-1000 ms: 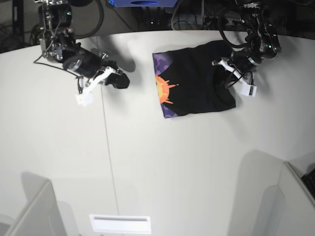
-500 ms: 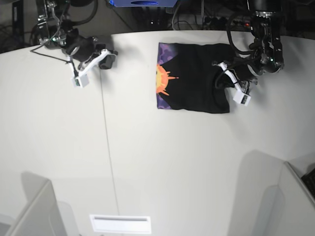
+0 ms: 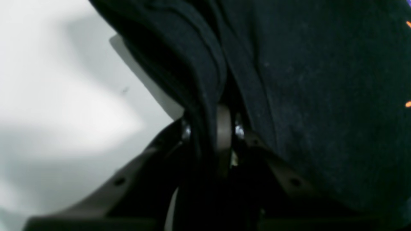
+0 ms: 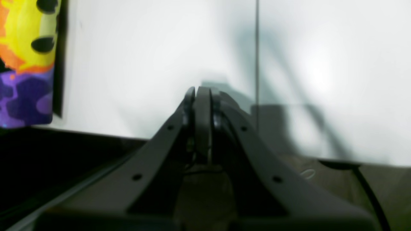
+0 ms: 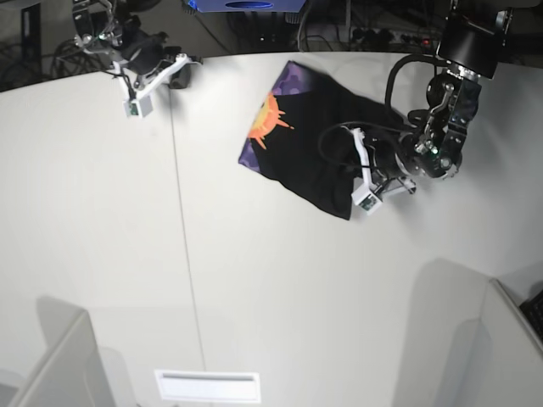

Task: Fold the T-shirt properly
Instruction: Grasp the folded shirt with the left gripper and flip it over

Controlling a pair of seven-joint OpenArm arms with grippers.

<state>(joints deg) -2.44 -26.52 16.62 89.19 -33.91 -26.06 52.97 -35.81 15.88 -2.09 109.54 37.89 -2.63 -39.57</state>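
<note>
Between the left claw's (image 5: 355,172) clenched fingers, the shirt's (image 5: 318,144) right edge, bare surface (image 5: 254,280) beside it, right claw (image 5: 174,71) pressed closed on nothing, far corner.

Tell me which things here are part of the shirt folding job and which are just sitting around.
Part of the job:
- T-shirt, black with orange-and-purple print
- left gripper, shut on the shirt's black cloth
- right gripper, shut, holding nothing

Just there:
- white table
- white slotted plate at the table's near edge
</note>
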